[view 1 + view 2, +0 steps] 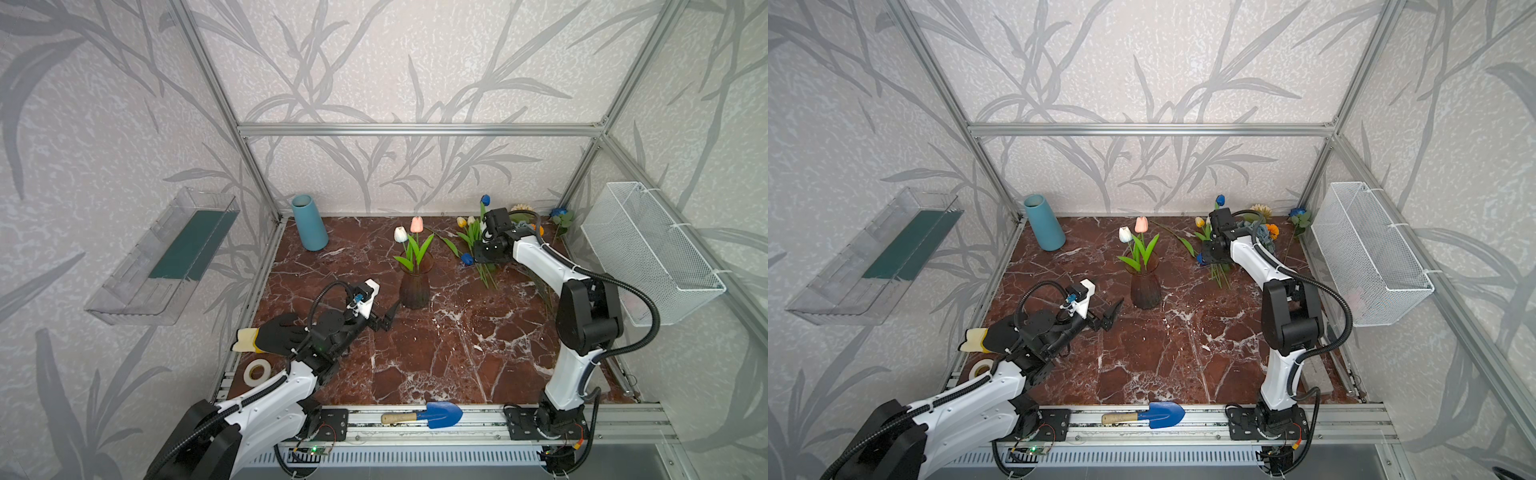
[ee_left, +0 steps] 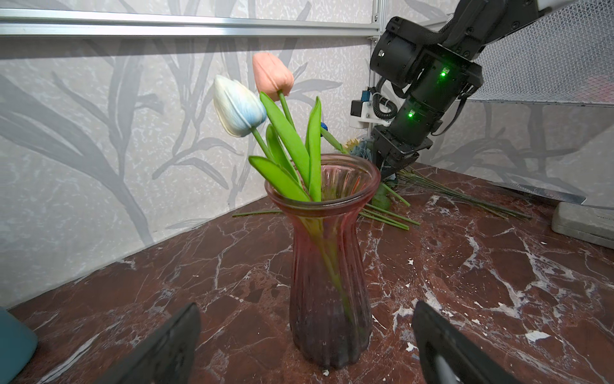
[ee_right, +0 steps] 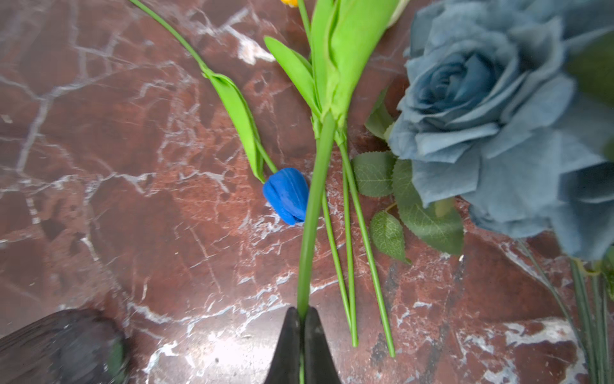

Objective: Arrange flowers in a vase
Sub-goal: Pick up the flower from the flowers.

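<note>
On the red-brown marble table (image 1: 415, 353), a ribbed pink glass vase (image 1: 414, 286) at the middle holds white and pink tulips (image 1: 417, 224) with bright green leaves. Loose flowers (image 1: 471, 237) lie heaped far right: dusty-blue rose (image 3: 481, 109), blue tulip (image 3: 287, 194). Right pincer (image 3: 301, 320) pinches one green stem (image 3: 312, 206); left pincer (image 1: 384, 318) gapes wide, empty, beside the vase.

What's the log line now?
right tool: shut on green stem | left tool: open, facing vase | in vase: pink tulip, white tulip
</note>
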{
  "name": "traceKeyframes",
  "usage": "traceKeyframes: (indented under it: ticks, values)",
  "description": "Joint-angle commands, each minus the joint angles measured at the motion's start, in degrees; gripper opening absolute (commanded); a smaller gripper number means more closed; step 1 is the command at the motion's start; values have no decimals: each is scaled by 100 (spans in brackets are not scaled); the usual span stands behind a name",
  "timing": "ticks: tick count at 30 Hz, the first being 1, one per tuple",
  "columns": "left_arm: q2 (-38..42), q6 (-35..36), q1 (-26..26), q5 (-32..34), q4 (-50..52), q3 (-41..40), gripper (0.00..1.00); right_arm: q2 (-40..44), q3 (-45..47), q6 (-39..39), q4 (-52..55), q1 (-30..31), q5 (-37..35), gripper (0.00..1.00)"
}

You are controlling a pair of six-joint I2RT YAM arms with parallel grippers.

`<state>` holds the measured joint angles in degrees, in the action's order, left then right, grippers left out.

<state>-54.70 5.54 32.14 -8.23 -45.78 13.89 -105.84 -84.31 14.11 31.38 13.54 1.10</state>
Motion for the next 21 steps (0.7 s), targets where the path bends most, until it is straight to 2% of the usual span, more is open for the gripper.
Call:
traceKeyframes:
  ticks: [1, 6, 11, 15, 21]
  values:
    - [74, 46, -6, 77, -322, 59, 99, 642, 319, -124, -560, -19, 631, 0]
    - [100, 9, -6, 228, -529, 61, 99, 1905, 1375, -157, -2184, 135, 1269, 0]
    - [-6, -22, -9, 400, -765, 38, 99, 2687, 2355, 107, -4115, 251, 2210, 0]
    - [-84, -44, -6, 421, -885, 51, 99, 2897, 2881, 399, -5701, 568, 2718, 0]
    - [-133, -44, -6, 480, -914, 95, 99, 2663, 2989, 453, -7485, 1402, 2868, 0]
